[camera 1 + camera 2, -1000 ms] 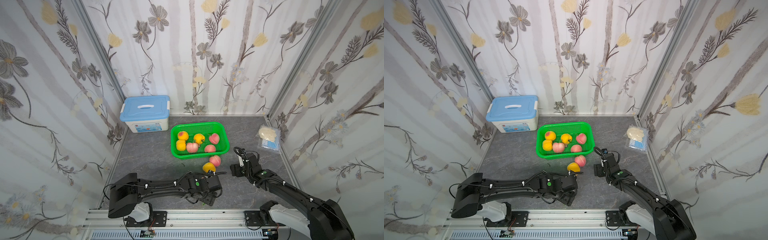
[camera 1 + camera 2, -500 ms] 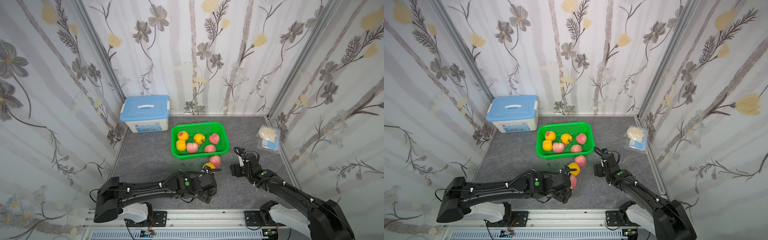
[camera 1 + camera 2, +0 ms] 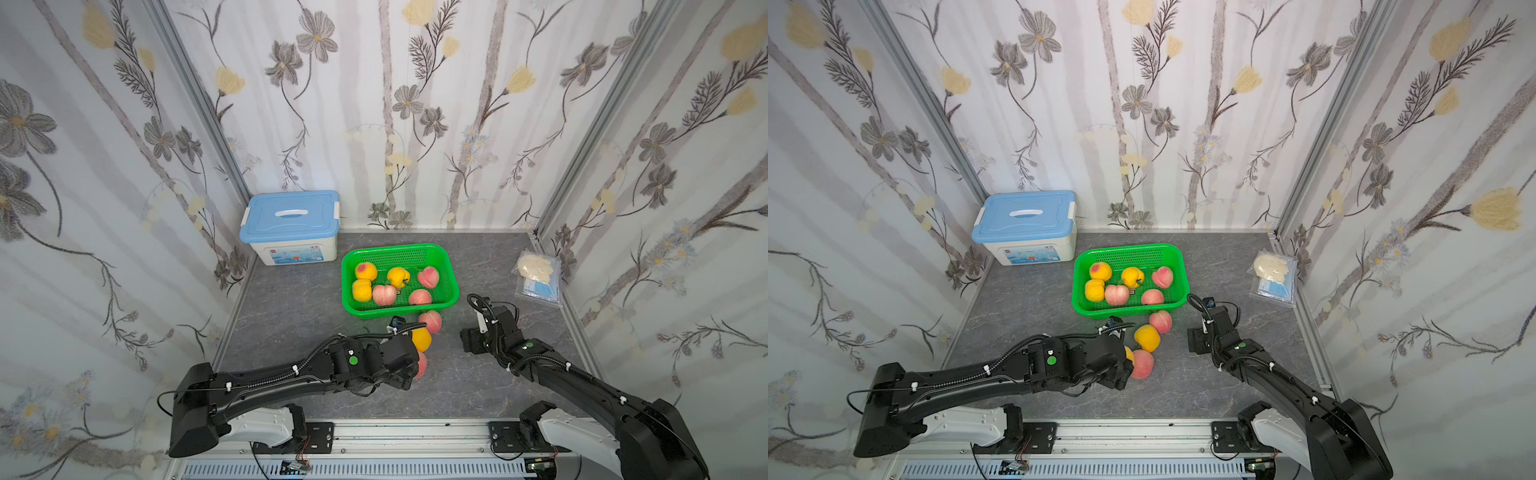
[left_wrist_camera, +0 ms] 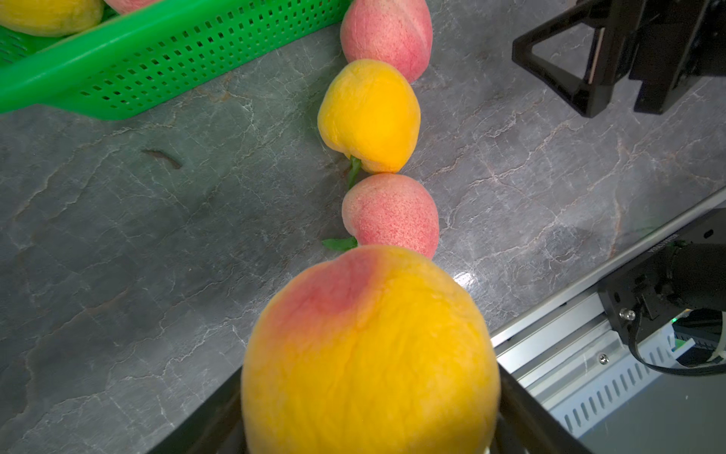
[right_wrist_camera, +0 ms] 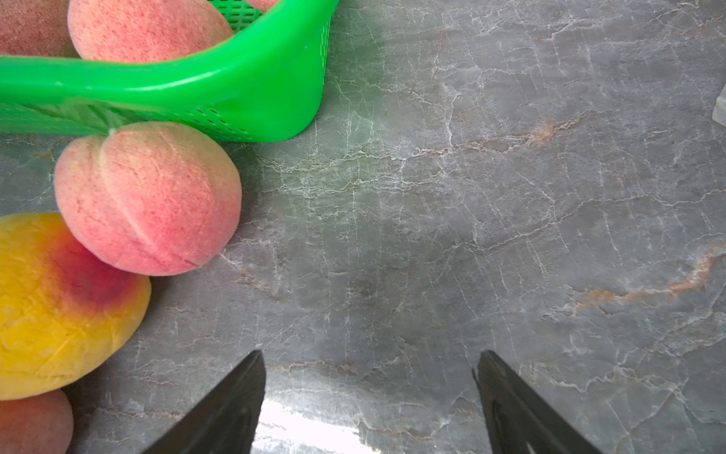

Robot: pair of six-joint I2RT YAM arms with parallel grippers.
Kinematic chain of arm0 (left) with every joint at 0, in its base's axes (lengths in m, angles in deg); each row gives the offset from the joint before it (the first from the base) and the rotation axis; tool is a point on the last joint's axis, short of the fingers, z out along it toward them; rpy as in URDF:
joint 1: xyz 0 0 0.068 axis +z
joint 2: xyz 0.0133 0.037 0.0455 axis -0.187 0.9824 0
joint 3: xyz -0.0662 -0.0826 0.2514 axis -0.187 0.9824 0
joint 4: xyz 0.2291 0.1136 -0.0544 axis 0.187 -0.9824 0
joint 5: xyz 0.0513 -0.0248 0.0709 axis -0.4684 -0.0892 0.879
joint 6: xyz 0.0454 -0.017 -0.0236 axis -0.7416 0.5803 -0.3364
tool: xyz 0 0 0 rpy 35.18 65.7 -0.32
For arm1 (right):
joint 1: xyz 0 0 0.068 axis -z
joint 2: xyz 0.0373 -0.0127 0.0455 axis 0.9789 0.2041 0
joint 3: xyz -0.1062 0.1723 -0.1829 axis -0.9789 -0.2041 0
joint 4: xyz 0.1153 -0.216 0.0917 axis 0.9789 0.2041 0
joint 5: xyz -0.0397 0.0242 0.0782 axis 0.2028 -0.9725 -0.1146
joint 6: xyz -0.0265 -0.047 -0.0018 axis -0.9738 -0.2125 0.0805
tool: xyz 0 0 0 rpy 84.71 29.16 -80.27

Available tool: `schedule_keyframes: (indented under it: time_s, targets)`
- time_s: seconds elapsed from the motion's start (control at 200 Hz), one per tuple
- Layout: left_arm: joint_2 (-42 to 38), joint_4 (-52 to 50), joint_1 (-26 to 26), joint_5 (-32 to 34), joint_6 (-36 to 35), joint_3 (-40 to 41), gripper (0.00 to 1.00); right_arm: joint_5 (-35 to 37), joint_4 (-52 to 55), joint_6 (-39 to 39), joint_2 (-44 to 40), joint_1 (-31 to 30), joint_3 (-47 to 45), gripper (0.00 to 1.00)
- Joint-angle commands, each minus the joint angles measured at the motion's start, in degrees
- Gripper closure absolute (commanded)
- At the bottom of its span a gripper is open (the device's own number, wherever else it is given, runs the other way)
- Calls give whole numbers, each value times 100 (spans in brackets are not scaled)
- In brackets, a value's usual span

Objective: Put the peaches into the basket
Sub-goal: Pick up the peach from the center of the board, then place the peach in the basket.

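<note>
While our left hand [image 3: 1123, 366] is clasping a yellow-orange peach [image 4: 369, 353] at six o'clock from the basket [image 3: 399, 310], we are aiming to lift it high, clearing the near rim and three loose peaches [image 4: 369, 114]; our right hand [image 5: 371, 355] is hanging open, empty.

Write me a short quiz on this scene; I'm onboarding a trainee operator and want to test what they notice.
1. How many peaches lie inside the green basket?
2. True or false: the right hand grips a pink peach.
3. What does the left hand hold? A) a yellow-orange peach with a red blush B) a blue lid C) only a green leaf

Key:
1. Six.
2. False; its jaws stand open with nothing between them.
3. A.
</note>
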State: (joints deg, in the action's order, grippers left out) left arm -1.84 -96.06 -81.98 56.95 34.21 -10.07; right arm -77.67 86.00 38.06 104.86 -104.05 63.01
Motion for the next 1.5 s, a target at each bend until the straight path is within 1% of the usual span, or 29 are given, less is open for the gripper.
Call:
schedule_keyframes:
  time_s: [0.0, 0.225, 0.39, 0.41, 0.51, 0.589, 0.914, 1.304, 1.494]
  targets:
    - [38, 150, 90, 101, -161, -63, 17, 76, -99, 49, -31, -10, 20, 15]
    - [156, 284, 326, 171, -320, -193, 17, 84, -99, 47, -68, -6, 4, 15]
    - [155, 585, 674, 133, -501, -283, 17, 84, -99, 50, -64, -10, 4, 15]
    - [290, 628, 726, 102, -519, -306, 17, 83, -103, 46, -64, -7, 5, 15]
    - [455, 828, 933, -11, -674, -427, 17, 75, -99, 50, -74, -8, -5, 15]
    - [651, 830, 1055, -115, -779, -610, 17, 84, -99, 50, -82, -8, -1, 15]
    - [1230, 555, 1348, -187, -1235, -1319, 17, 76, -99, 51, -97, -16, -8, 15]
    - [1841, 646, 1752, -501, -1675, -2154, 16, 84, -101, 50, -82, -19, -2, 15]
    - [2202, 582, 1837, -614, -1826, -2548, 16, 84, -99, 45, -78, -19, 3, 15]
